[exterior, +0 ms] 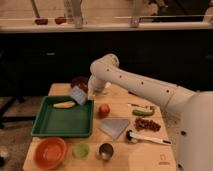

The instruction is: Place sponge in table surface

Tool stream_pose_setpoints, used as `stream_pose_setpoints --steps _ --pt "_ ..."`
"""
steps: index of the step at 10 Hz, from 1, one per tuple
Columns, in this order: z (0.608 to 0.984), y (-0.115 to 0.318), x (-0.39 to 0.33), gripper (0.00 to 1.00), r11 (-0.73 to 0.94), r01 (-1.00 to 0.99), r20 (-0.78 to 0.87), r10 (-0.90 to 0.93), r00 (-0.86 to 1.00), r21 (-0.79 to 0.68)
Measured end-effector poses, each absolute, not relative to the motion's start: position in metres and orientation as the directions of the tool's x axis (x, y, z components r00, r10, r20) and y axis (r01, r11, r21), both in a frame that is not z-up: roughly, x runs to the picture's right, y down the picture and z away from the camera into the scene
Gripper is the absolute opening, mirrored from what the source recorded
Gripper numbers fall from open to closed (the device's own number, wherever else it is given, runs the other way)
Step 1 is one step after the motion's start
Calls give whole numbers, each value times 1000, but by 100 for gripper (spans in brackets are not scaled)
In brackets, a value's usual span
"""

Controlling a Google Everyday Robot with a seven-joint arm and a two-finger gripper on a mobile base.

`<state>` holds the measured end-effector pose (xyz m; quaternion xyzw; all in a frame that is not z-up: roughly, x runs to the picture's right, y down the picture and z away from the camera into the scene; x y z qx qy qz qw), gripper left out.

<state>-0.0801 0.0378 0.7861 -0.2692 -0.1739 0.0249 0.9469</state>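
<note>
The sponge [77,95], a small grey-blue block, hangs tilted in my gripper [84,95], which is shut on it. It is held above the back right corner of the green tray [60,125]. The white arm reaches in from the right. The light wooden table surface [145,157] lies under everything; a bare patch of it shows just right of the tray, near the gripper.
A banana [64,104] lies in the tray. A dark bowl [79,82] stands behind the gripper. On the table are an apple [104,109], a flat grey-blue cloth [115,127], an orange bowl [49,151], a green cup [81,149], a metal cup [105,150], a green vegetable [142,112], red grapes [147,124] and a white utensil [147,138].
</note>
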Motion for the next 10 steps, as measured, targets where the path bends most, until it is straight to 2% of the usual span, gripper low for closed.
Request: stream_pose_setpoints --steps 4,7,10 --pt "788 36 -79 0 859 32 300 143 943 -511" --pt "802 5 -51 0 878 -56 240 191 952 -476" --pt "802 -5 -24 0 882 -122 198 234 952 -456"
